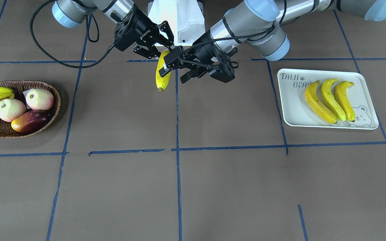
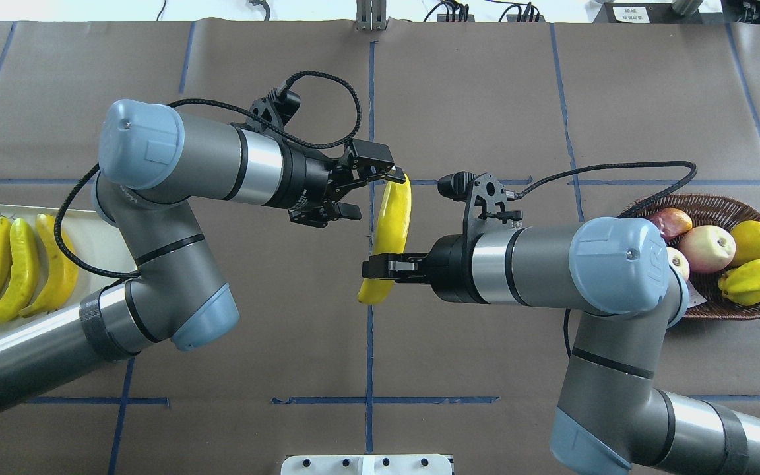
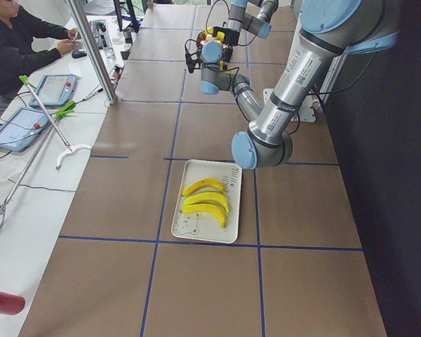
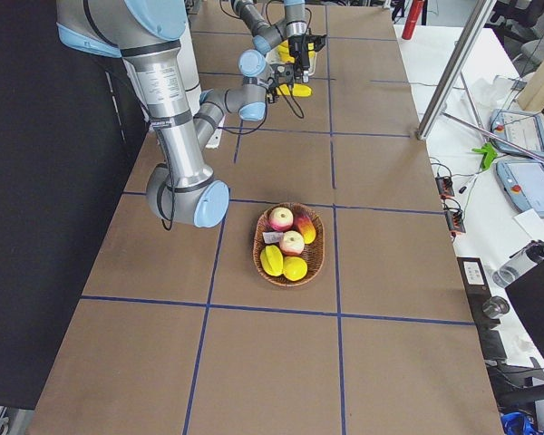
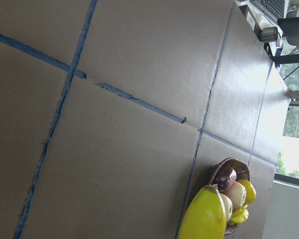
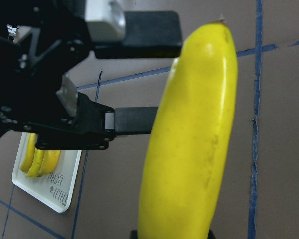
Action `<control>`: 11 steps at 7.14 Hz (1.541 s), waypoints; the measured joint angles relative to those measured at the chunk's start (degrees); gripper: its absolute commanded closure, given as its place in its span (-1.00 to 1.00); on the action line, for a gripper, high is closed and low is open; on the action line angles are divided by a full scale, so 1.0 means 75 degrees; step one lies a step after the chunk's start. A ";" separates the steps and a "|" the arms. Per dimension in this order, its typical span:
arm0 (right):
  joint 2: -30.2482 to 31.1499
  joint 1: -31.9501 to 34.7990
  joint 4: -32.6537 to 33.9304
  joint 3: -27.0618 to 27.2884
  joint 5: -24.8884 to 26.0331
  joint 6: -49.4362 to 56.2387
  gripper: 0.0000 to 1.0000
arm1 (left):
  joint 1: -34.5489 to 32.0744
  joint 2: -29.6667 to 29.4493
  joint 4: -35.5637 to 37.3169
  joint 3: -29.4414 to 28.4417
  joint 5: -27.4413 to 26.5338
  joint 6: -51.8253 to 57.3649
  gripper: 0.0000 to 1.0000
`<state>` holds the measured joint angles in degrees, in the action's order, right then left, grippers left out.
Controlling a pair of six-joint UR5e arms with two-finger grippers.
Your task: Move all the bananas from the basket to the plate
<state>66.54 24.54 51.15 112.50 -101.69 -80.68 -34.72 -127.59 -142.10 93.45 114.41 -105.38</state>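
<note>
One yellow banana [image 2: 394,221] hangs over the table's middle, with my right gripper [image 2: 383,267] shut on its near end. My left gripper [image 2: 379,194] is open beside the banana's far half; one finger [image 2: 380,165] is close to the tip. From the front, the banana [image 1: 162,77] points down below the right gripper [image 1: 163,50], with the left gripper [image 1: 173,72] beside it. Three bananas [image 1: 328,100] lie side by side on the white plate [image 1: 293,110]. The wicker basket [image 1: 18,83] holds other fruit, and no banana shows in it.
The basket [image 2: 716,198] holds two pale apples, a dark mango, a ridged yellow fruit and a lemon. The plate [image 2: 99,241] lies under my left arm's elbow. The white robot base [image 1: 176,20] stands behind the grippers. A person [image 3: 21,42] sits at a side desk.
</note>
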 measured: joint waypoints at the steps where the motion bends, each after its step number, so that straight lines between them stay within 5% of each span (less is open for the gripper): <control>1: 0.0000 -0.0002 0.0000 0.0000 0.0000 0.0000 0.92 | 0.0111 -0.0055 -0.0004 -0.0057 -0.0063 0.0003 -0.95; 2: 0.0000 -0.0002 0.0000 0.0001 0.0000 0.0000 0.93 | 0.0207 -0.0075 -0.0009 -0.0083 -0.0130 0.0011 0.31; 3: -0.0008 -0.0003 0.0000 0.0006 0.0000 0.0002 0.93 | 0.0263 -0.0099 -0.0010 -0.0088 -0.0176 0.0010 0.99; 4: -0.0019 -0.0003 0.0000 0.0010 -0.0002 0.0010 0.91 | 0.0282 -0.0126 -0.0006 -0.0087 -0.0220 0.0006 1.00; 5: -0.0034 -0.0003 0.0000 0.0010 -0.0006 0.0015 0.63 | 0.0287 -0.0134 0.0007 -0.0086 -0.0255 0.0012 1.00; 6: -0.0048 -0.0002 0.0001 0.0016 -0.0004 0.0014 -0.72 | 0.0288 -0.0137 0.0029 -0.0086 -0.0271 0.0011 1.00; 7: -0.0060 0.0000 0.0003 0.0023 0.0001 -0.0010 -1.00 | 0.0292 -0.0139 0.0039 -0.0081 -0.0276 0.0005 1.00; 11: -0.0096 0.0028 0.0011 0.0071 0.0009 -0.0094 -1.00 | 0.0266 -0.0111 0.0099 -0.0060 -0.0289 0.0057 1.00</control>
<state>65.82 24.75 51.24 113.03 -101.62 -81.38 -32.72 -128.43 -141.36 93.00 112.24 -104.95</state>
